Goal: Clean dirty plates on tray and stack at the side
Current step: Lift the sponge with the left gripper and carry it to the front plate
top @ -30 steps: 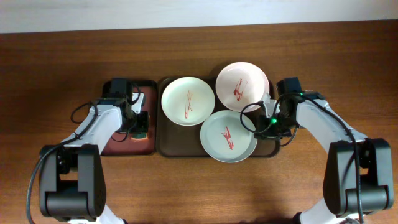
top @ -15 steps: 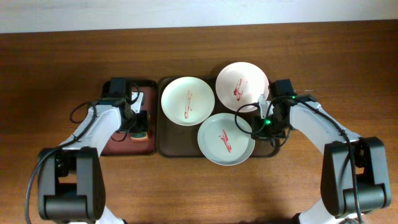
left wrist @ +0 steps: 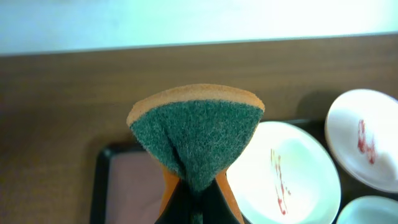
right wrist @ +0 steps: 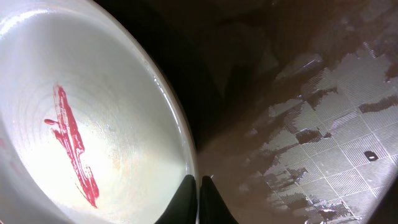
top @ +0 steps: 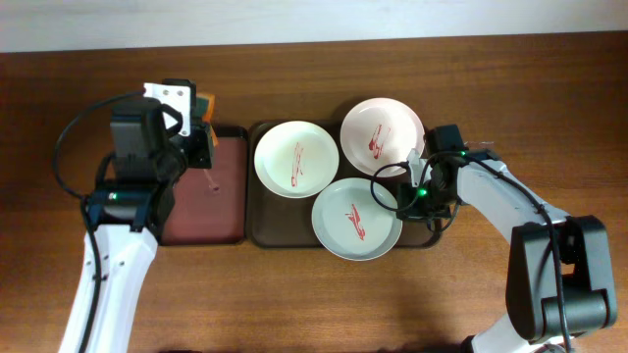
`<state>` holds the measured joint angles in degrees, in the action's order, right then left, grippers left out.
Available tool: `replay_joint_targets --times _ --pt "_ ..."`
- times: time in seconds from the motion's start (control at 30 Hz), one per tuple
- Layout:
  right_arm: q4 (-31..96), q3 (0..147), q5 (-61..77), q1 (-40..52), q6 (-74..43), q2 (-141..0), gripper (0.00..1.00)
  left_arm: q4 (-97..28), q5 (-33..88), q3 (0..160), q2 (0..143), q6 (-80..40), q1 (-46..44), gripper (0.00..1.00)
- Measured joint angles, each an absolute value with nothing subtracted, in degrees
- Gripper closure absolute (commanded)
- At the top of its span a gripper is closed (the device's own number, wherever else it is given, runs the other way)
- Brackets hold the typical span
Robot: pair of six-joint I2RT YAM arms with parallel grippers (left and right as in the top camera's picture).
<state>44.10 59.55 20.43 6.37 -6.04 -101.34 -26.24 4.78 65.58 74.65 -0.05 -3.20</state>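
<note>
holding three red-smeared plates (top: pixel 296 159), tray (top: pixel 278 221); left tool (left wrist: pixel 198 198) pinching sponge (left wrist: pixel 196 130), right tool (right wrist: pixel 199 193) pinching mint plate (top: pixel 373 230)

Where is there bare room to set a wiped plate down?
Bare table in front of the maroon tray and the brown tray, and behind them. The maroon tray's inside is bare too. The brown tray is crowded with plates.
</note>
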Motion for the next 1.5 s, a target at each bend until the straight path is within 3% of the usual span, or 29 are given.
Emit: replay_joint_targets --times 0.9,1.33,1.5 --pt "44.1 59.5 20.4 6.4 -6.0 -101.3 0.96 -23.2 4.8 65.6 70.4 -0.2 -3.2 1.00" --pt "44.1 59.5 20.4 6.4 -6.1 -101.3 0.96 -39.5 4.8 65.8 94.2 -0.2 -3.2 1.00" --pt "44.1 59.5 20.4 6.4 -6.1 -101.3 0.96 -42.6 4.8 65.8 96.7 -0.2 -3.2 1.00"
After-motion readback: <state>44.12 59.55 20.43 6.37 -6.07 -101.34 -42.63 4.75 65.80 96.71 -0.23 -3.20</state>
